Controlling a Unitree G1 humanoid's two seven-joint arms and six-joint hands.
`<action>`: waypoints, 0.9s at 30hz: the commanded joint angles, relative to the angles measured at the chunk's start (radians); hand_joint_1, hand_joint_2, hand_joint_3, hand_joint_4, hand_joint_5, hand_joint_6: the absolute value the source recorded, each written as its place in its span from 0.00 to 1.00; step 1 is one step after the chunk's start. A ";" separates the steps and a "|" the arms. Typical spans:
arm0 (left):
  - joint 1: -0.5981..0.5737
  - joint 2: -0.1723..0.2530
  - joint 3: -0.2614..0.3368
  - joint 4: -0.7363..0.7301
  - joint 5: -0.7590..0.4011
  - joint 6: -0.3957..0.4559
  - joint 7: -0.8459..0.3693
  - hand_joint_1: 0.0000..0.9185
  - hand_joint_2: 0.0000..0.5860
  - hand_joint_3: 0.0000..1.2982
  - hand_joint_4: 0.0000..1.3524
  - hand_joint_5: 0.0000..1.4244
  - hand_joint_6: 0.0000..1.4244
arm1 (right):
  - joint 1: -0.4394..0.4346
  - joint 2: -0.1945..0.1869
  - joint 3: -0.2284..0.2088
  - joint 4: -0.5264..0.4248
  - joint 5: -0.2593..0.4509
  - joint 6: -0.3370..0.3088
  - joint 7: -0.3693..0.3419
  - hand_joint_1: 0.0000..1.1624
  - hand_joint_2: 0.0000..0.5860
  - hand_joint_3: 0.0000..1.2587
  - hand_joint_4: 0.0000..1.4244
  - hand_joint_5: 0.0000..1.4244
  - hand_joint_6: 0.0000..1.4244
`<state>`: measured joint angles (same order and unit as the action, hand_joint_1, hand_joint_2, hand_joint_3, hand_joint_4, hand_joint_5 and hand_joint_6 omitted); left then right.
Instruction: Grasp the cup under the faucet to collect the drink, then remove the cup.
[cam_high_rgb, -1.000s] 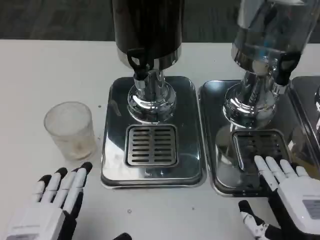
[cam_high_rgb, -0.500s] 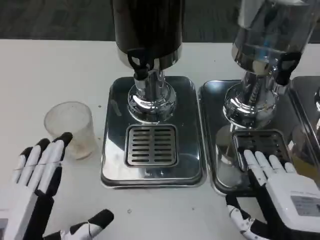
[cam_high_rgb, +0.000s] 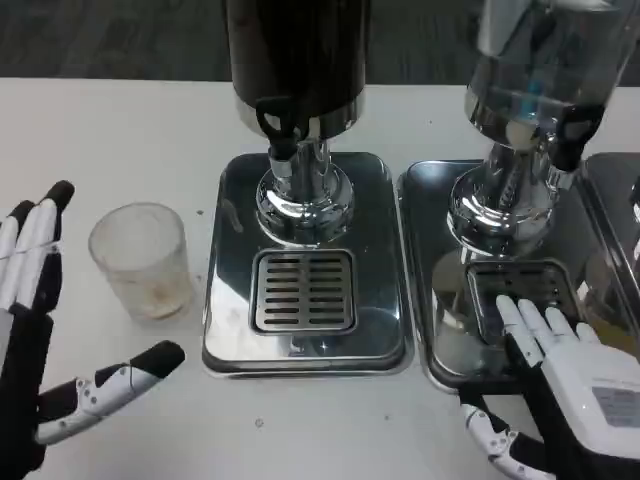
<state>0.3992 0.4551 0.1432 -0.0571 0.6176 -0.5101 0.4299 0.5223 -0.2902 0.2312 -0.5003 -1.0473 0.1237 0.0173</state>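
- Left hand (cam_high_rgb: 40, 330), white-backed with white and black fingers, sits at the near left edge of the white table (cam_high_rgb: 120, 130). Its fingers are spread wide and hold nothing: the long fingers point away from the robot along the left edge, and the thumb reaches out to the right across the table.
- Right hand (cam_high_rgb: 570, 385), of the same build, lies at the near right. Its fingers are apart and empty, extended forward over the front of the right-hand polished steel drip tray (cam_high_rgb: 440, 340), with the fingertips (cam_high_rgb: 510, 305) at the near edge of that tray's slotted grate; contact cannot be confirmed.
- Clear plastic tumbler cup (cam_high_rgb: 140, 260) stands upright on the bare table, just left of the centre steel drip tray (cam_high_rgb: 305, 345) and not on it. It lies between the left hand's long fingers and its thumb, beyond the thumb tip, with open table on each side; the hand does not touch it. A faint residue shows at the bottom of the cup.
- The centre tray carries a slotted grate (cam_high_rgb: 303, 290), with nothing on it.
- Beyond the grate rises a chrome pedestal with a black-handled faucet (cam_high_rgb: 278, 125), under a dark cylindrical drink dispenser (cam_high_rgb: 295, 50). The cup is well left of this faucet.
- At far right stands a clear-bodied dispenser (cam_high_rgb: 540, 60) on its own chrome base.
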 joint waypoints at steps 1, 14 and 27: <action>-0.056 0.041 0.010 0.029 -0.046 0.039 -0.100 0.00 0.02 0.00 0.00 0.01 0.00 | -0.019 -0.016 -0.005 0.009 0.026 -0.012 0.016 0.22 0.80 0.00 0.00 0.00 0.00; -0.240 0.074 0.011 0.188 -0.124 0.122 -0.229 0.03 0.01 0.00 0.00 0.07 0.07 | -0.009 -0.014 -0.001 0.006 0.055 -0.012 0.011 0.22 0.79 0.00 0.00 0.00 0.00; -0.385 0.129 -0.053 0.375 -0.136 0.170 -0.323 0.08 0.00 0.00 0.00 0.07 0.08 | 0.010 0.009 0.000 0.010 0.080 -0.017 -0.008 0.23 0.81 0.00 0.00 0.00 0.00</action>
<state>0.0409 0.5653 0.1067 0.2842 0.4766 -0.3530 0.1226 0.5257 -0.2846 0.2309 -0.4975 -0.9762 0.1157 0.0308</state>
